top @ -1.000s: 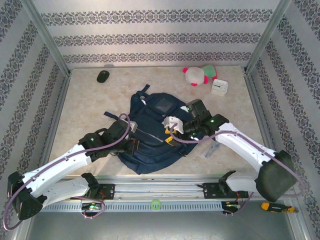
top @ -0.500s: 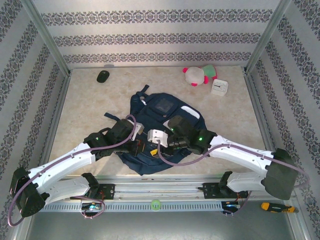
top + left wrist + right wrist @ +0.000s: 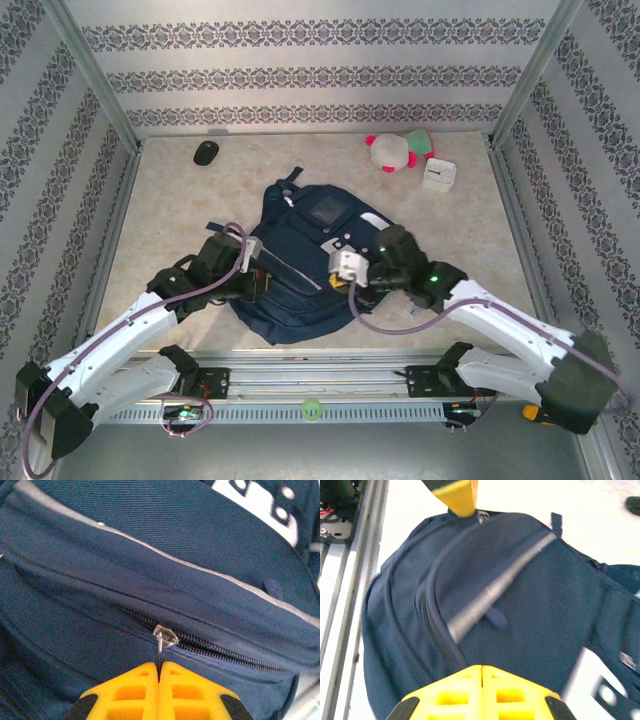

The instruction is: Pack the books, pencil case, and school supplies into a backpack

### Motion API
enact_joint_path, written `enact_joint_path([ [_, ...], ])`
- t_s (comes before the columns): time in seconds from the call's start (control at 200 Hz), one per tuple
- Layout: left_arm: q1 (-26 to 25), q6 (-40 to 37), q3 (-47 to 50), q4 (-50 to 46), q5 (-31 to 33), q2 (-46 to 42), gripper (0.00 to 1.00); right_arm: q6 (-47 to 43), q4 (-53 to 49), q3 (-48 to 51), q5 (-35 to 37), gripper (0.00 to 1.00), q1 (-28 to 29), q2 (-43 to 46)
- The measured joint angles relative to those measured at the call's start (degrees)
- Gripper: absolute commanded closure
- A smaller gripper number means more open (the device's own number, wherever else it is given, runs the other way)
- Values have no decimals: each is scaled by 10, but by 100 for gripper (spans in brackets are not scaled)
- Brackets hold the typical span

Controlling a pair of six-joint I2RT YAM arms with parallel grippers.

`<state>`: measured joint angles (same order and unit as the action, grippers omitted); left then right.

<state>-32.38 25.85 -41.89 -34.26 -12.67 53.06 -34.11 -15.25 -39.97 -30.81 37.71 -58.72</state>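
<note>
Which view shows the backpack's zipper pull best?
The left wrist view: the zipper pull is sharp and central, just above the left gripper's shut jaws. The right wrist view has it small and blurred near the top. In the top external view it is too small to make out.

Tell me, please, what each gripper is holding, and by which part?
The left gripper appears to pinch the tip of the zipper pull on the backpack. The right gripper is shut; whether it grips fabric cannot be told.
</note>
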Motion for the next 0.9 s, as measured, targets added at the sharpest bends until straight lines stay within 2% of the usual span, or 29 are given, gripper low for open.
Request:
enact_joint_path([
  [0.09,23,-17,0,-2,5,3,100,-37,-42,-2,-28,100,-59,18],
  [0.14,28,-25,0,-2,0,9,100,-50,-67,-7,-32,81,-74,16],
  [0.175,29,-29,0,-2,-10,15,100,-52,-80,-9,-34,72,-76,13],
  [0.26,29,-32,0,3,-42,29,100,-41,-89,-13,-28,57,-52,12],
  [0.345,29,-32,1,10,-62,33,100,-13,-76,-16,3,50,7,12],
  [0.505,29,-31,1,20,-84,31,100,78,-10,-17,97,45,151,-13],
  [0.61,29,-31,2,24,-94,30,100,137,46,-28,168,44,214,-60],
  [0.745,29,-31,4,29,-102,26,100,182,97,-56,256,43,263,-136],
  [0.899,29,-31,4,30,-111,16,100,217,142,-80,338,45,282,-205],
])
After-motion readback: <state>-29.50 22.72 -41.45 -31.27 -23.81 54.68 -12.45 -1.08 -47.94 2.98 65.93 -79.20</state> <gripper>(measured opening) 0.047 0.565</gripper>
